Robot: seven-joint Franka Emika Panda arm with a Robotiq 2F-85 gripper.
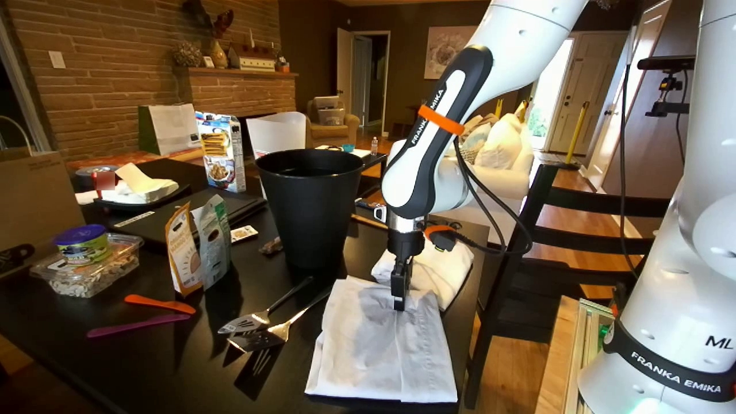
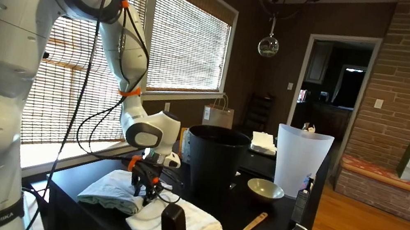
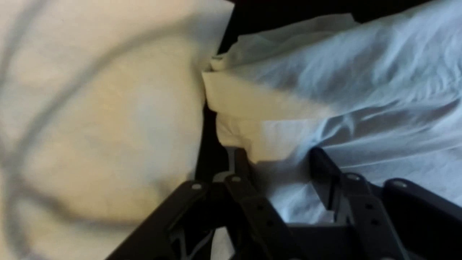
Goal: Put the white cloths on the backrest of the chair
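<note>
Tabletop, bin, filled clear box, white cloths

In an exterior view, right of the tall black tapered bin and nearer the camera, I have my slim black gripper pointing straight down, its tip at the far part of a flat, folded white fabric cloth. I see a plumper white fabric cloth right of the bin as well. Two silver metal spatulas lie in front of the bin, and the nearly black wooden ladder-back chair stands well to its right.
</note>
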